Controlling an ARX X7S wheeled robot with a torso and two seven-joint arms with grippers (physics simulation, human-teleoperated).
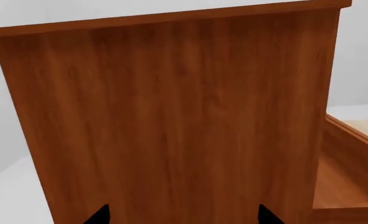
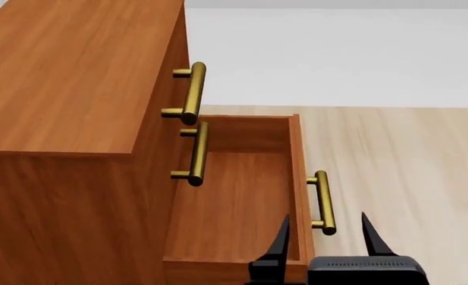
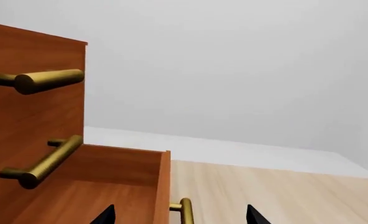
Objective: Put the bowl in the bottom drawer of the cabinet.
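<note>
The cabinet (image 2: 68, 119) is standing at the head view's left, its bottom drawer (image 2: 234, 208) pulled out and showing bare wood inside. The right fingers (image 2: 326, 237) are hanging spread wide and empty, straddling the drawer's front panel and handle (image 2: 321, 202). The left fingers (image 1: 182, 215) are facing the cabinet's side, apart, holding nothing. The bowl isn't showing anywhere.

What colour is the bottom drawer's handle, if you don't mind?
Brass gold; the bottom drawer's handle shows best in the head view.

Bare simulated room, wooden cabinet (image 2: 75, 89), pale wooden tabletop (image 2: 400, 160), blank walls (image 3: 234, 70)
</note>
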